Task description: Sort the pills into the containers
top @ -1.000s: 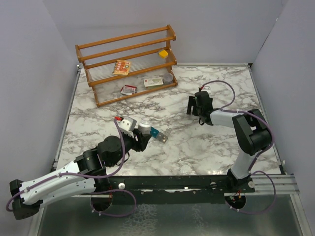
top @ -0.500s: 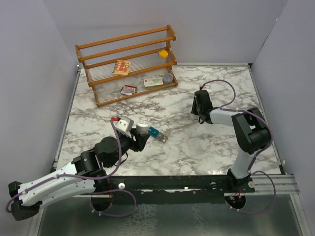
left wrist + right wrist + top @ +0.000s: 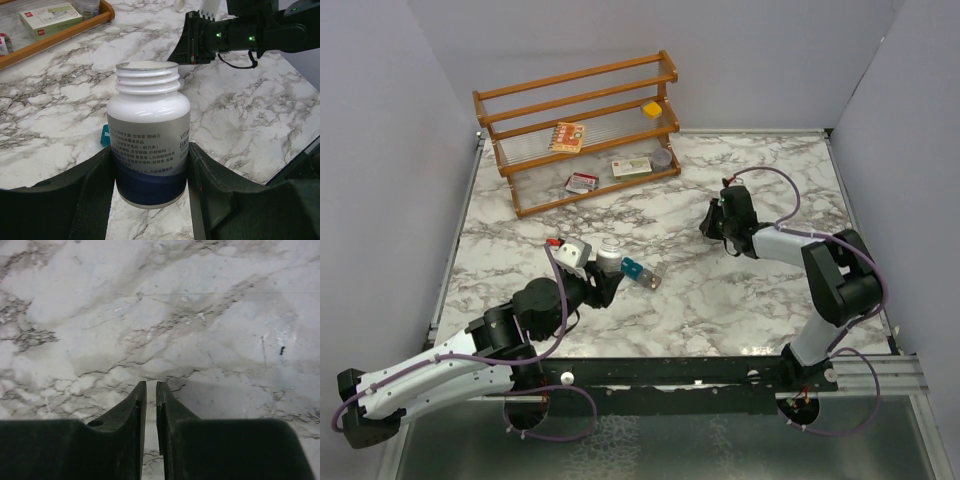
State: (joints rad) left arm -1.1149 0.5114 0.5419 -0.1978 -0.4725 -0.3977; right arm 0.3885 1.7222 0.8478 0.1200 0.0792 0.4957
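A white pill bottle (image 3: pixel 148 135) with its cap off and a printed blue-banded label stands upright between the pads of my left gripper (image 3: pixel 150 150), which is shut on it. From above, the bottle (image 3: pixel 610 254) and left gripper (image 3: pixel 604 278) sit at the table's middle left. The containers (image 3: pixel 642 272), a teal and grey strip, lie just right of the bottle; only a teal corner (image 3: pixel 104 136) peeks out behind it. A couple of pills show in the strip's grey end. My right gripper (image 3: pixel 151 385) hovers low over bare marble at centre right (image 3: pixel 712 226), its jaws drawn to a thin slit with nothing between them.
A wooden rack (image 3: pixel 580 130) stands at the back left with small boxes, a yellow item and a round greyish bottle (image 3: pixel 662 157) on its shelves. Grey walls close in the left and right sides. The right arm's cable (image 3: pixel 775 180) loops above its wrist.
The right gripper's jaws have closed from wide apart to a thin slit, and its wrist has turned a little. The left gripper with the bottle has barely shifted.
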